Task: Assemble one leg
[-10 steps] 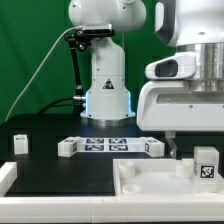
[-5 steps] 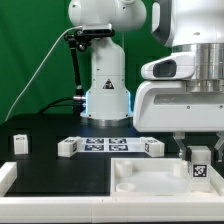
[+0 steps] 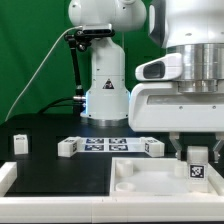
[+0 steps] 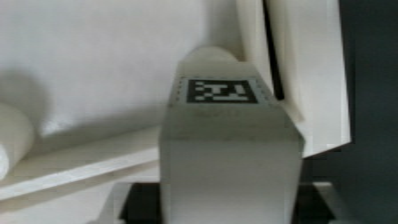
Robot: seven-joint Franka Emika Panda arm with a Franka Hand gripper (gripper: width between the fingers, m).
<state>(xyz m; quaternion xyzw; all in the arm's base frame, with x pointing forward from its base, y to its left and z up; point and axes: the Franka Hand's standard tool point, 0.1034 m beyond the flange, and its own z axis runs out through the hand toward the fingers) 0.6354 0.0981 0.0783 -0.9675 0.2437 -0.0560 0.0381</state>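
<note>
Jaws closed on the leg [image 3: 197,165]

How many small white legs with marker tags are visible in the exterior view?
4. One leg is at the gripper, over the tray; one stands at the exterior view's left; two lie by the marker board. Others may be hidden.

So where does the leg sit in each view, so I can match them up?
Exterior view: the leg is low at the exterior view's right, under the pincer, above the white tray piece.
Wrist view: the leg fills the centre, tag facing the camera.
Shared landmark: the leg's black-and-white tag.
</note>
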